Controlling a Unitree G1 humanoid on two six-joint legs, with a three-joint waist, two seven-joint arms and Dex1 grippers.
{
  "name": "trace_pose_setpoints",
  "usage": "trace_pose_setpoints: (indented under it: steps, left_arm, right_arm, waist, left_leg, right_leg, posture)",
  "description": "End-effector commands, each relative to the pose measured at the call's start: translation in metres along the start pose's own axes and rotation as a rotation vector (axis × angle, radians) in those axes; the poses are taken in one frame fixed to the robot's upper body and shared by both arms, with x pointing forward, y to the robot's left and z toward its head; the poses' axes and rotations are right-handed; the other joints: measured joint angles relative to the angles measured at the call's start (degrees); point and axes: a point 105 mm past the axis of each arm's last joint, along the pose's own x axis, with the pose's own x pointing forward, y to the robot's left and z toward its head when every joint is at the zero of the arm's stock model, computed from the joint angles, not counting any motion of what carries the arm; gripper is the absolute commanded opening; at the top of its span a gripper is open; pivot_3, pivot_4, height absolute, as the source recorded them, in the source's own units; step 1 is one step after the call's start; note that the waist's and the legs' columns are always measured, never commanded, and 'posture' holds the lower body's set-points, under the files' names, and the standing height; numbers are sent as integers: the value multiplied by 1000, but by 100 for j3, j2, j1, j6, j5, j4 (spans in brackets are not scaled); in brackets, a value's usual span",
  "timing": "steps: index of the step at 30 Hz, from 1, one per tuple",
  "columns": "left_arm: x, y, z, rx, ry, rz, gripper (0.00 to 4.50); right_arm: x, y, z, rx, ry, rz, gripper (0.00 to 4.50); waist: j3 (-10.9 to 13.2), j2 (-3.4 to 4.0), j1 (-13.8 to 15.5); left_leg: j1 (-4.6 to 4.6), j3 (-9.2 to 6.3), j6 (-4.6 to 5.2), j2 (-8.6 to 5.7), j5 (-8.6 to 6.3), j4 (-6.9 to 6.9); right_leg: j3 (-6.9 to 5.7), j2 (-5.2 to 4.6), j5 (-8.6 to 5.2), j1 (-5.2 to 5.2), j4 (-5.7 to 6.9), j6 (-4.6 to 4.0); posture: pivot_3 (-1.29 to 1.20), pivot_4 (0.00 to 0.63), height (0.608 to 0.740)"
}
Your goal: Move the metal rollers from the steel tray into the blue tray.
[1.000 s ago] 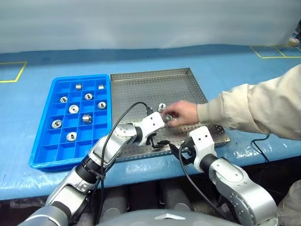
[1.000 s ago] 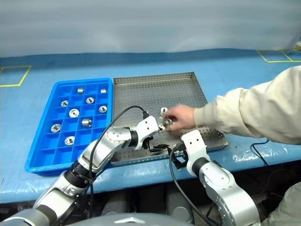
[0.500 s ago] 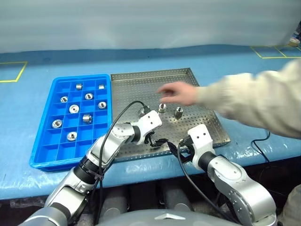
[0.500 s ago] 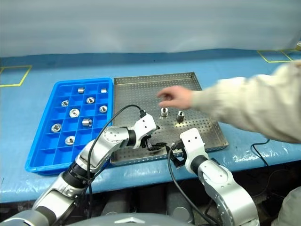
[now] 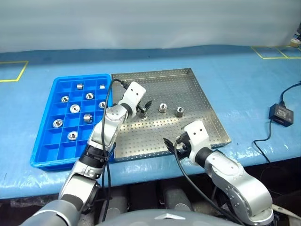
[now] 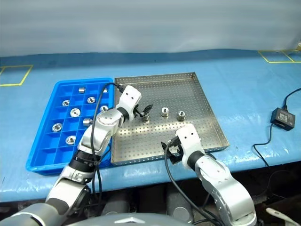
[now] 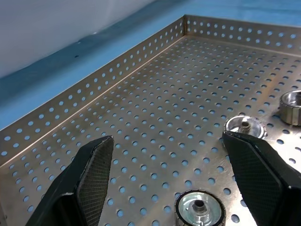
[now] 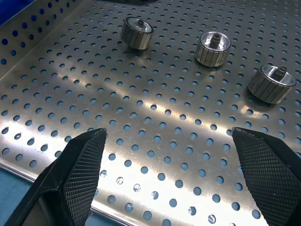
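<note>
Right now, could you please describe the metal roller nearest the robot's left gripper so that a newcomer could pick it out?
Find the large grey perforated steel tray beside the bright blue compartment tray. Three small shiny silver metal rollers stand in a row across its middle. Yours is the one nearest the blue tray, directly under the open black fingers of the left gripper; the other two stand clear of it.

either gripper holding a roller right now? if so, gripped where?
Nothing held. Left gripper is open above the steel tray, a metal roller lying between its fingers ungripped. Right gripper is open and empty.
</note>
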Motion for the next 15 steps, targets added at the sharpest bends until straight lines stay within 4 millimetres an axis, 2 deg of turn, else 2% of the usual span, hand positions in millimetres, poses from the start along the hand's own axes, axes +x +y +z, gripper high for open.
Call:
trace_pose_setpoints:
  steps: [1,13,14,15]
  left_arm:
    - [9,-3,4,10,-15,-21,4017]
    - [17,-20,-28,-12,139,-139,4017]
    - [17,-19,-28,-12,142,-138,3647]
    - [17,-19,-28,-10,145,-135,3472]
  right_arm:
    - [0,2,8,-17,-37,9,4500]
    - [0,4,9,-13,-41,6,4500]
    - [0,4,9,-13,-41,5,4500]
    - [0,4,9,-13,-42,3,4500]
  waist:
    - [0,0,0]
    - [0,0,-19]
    - [0,0,-20]
    - [0,0,-21]
  left_leg:
    - [-1,0,0,0,0,0]
    - [-1,1,1,0,0,0]
    - [-1,1,1,1,0,1]
    - [0,1,1,1,0,1]
  right_leg:
    - [0,0,0,0,0,0]
    - [0,-1,0,-1,0,-1]
    - [1,-2,0,0,0,-1]
    - [1,-2,0,0,0,-1]
  posture:
    - [-111,150,740]
    - [-137,150,740]
    - [-137,150,740]
    - [-137,150,740]
